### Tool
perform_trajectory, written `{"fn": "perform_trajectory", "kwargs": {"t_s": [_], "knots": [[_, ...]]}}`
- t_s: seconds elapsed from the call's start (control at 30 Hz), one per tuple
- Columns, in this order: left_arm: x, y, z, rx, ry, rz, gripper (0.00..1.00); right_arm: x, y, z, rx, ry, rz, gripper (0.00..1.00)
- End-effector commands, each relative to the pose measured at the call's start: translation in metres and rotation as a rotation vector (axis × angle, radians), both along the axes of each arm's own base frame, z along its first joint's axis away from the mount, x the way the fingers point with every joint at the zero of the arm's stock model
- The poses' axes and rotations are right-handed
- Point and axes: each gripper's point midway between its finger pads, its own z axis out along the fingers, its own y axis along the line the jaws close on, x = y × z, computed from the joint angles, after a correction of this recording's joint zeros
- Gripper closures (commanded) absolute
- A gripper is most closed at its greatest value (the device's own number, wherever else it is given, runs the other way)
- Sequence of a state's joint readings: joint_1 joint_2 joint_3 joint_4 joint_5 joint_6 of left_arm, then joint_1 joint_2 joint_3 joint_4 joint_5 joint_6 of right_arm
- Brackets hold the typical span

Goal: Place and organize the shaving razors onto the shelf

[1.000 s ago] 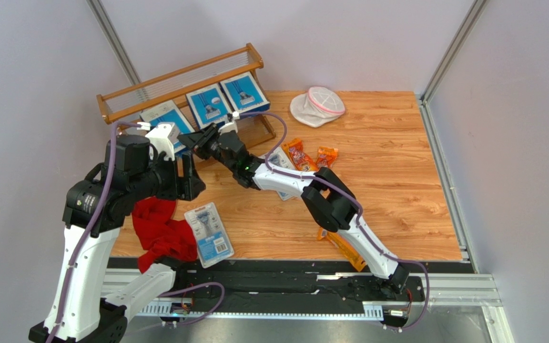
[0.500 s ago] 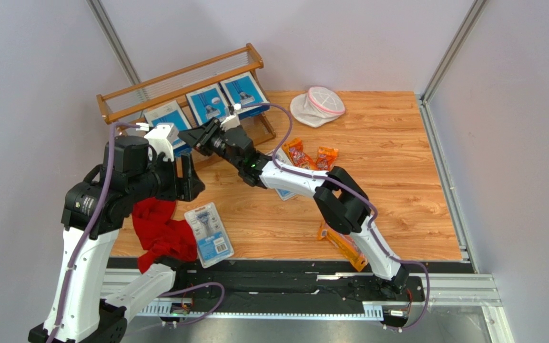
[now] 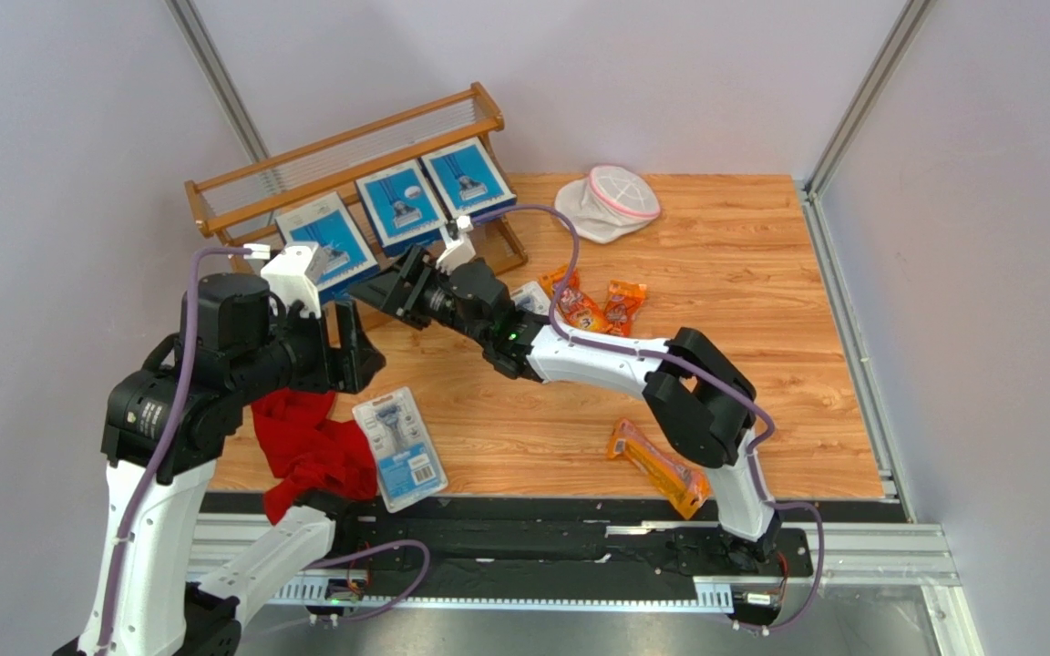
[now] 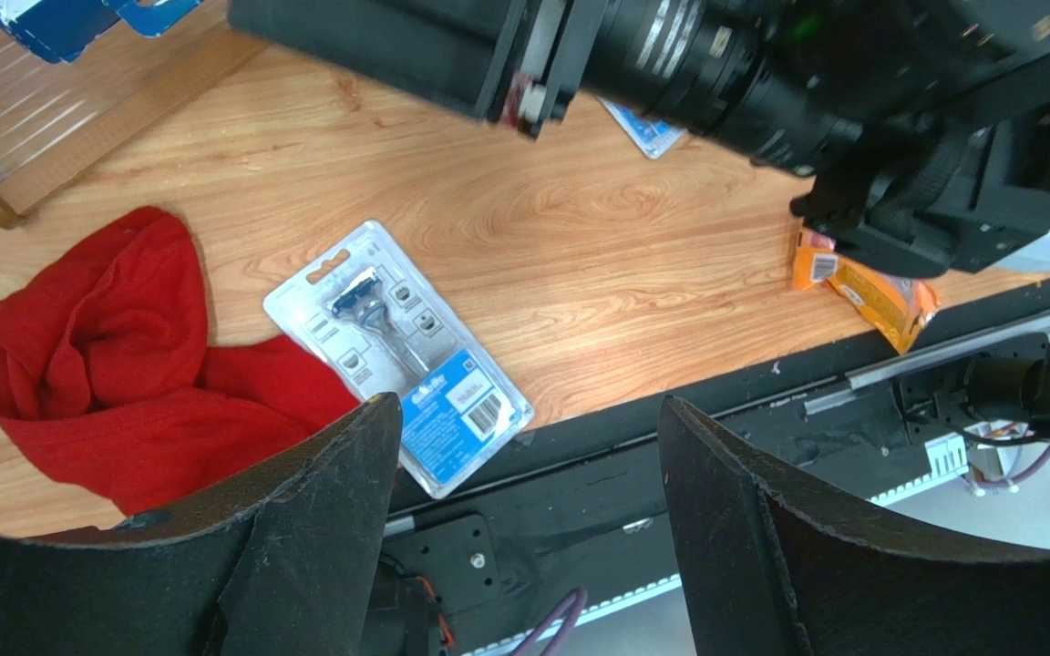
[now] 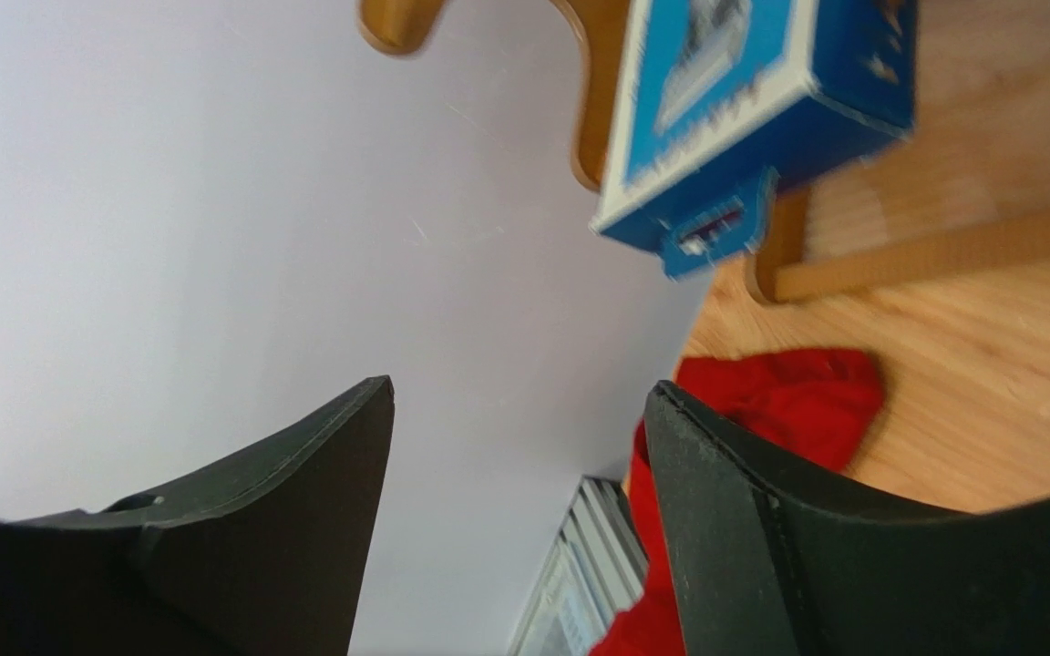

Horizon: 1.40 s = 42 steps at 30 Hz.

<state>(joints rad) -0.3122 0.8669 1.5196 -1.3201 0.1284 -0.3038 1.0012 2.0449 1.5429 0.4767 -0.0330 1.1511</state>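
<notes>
Three blue razor boxes (image 3: 323,235) (image 3: 401,202) (image 3: 466,175) lean in a row on the wooden shelf (image 3: 236,178) at the back left. My right gripper (image 3: 387,290) hovers open and empty just in front of the left box (image 5: 750,110); the right wrist view shows that box against a shelf slat (image 5: 900,253). A clear blister pack (image 3: 401,444) lies near the front edge, also seen in the left wrist view (image 4: 401,358). My left gripper (image 3: 353,349) hangs open above the table, its jaws (image 4: 528,410) empty. Orange bags (image 3: 574,298) (image 3: 622,298) (image 3: 657,465) lie to the right.
A red cloth (image 3: 309,444) lies crumpled left of the blister pack. A round white pouch (image 3: 609,201) sits at the back. Another blister pack (image 3: 533,301) lies partly under the right arm. The black base rail (image 4: 763,397) runs along the near edge.
The right gripper's jaws have spread wide and it has drawn back a little from the left blue box. The left arm has shifted slightly to the left.
</notes>
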Motion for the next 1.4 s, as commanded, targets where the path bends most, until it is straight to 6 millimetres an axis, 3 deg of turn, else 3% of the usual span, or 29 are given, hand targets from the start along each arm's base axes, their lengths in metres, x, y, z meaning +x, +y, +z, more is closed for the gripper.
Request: {"fn": "perform_trajectory", "kwargs": {"t_s": [0.0, 0.1, 0.13, 0.2, 0.4, 0.43, 0.47, 0.67, 0.83, 0.87, 1.0, 1.03, 1.37], "knots": [[0.002, -0.001, 0.007, -0.014, -0.006, 0.008, 0.22, -0.015, 0.001, -0.024, -0.046, 0.028, 0.024, 0.28], [0.002, -0.002, 0.011, -0.021, -0.012, 0.006, 0.23, -0.015, 0.010, -0.029, -0.019, 0.052, 0.046, 0.31], [0.002, -0.002, 0.014, -0.024, -0.018, 0.005, 0.22, -0.015, 0.014, -0.041, -0.031, 0.064, 0.054, 0.32], [0.001, -0.002, 0.014, -0.022, -0.014, 0.004, 0.22, -0.012, 0.022, -0.038, -0.016, 0.065, 0.061, 0.34], [0.001, 0.000, 0.016, -0.012, -0.018, 0.005, 0.22, -0.001, 0.039, -0.056, -0.005, 0.091, 0.062, 0.58], [0.000, 0.000, 0.016, -0.012, -0.020, 0.003, 0.22, 0.001, 0.042, -0.051, 0.012, 0.089, 0.064, 0.59], [0.000, 0.000, 0.015, -0.012, -0.017, 0.002, 0.22, 0.002, 0.045, -0.059, 0.007, 0.096, 0.064, 0.59], [-0.001, 0.001, 0.015, -0.003, -0.016, 0.001, 0.23, 0.011, 0.051, -0.056, 0.047, 0.103, 0.050, 0.64], [-0.001, 0.001, 0.015, 0.000, -0.019, 0.000, 0.22, 0.019, 0.058, -0.063, 0.025, 0.117, 0.041, 0.80], [-0.001, 0.001, 0.015, 0.000, -0.020, 0.000, 0.23, 0.021, 0.060, -0.055, 0.039, 0.110, 0.041, 0.83], [-0.001, 0.002, 0.016, 0.002, -0.023, 0.000, 0.22, 0.027, 0.067, -0.054, 0.032, 0.113, 0.030, 0.95], [-0.001, 0.003, 0.015, 0.005, -0.023, 0.003, 0.22, 0.029, 0.068, -0.061, 0.014, 0.125, 0.019, 0.95], [-0.001, 0.004, 0.016, 0.013, -0.030, 0.006, 0.23, 0.048, 0.076, -0.070, -0.018, 0.133, -0.027, 0.98]]}}
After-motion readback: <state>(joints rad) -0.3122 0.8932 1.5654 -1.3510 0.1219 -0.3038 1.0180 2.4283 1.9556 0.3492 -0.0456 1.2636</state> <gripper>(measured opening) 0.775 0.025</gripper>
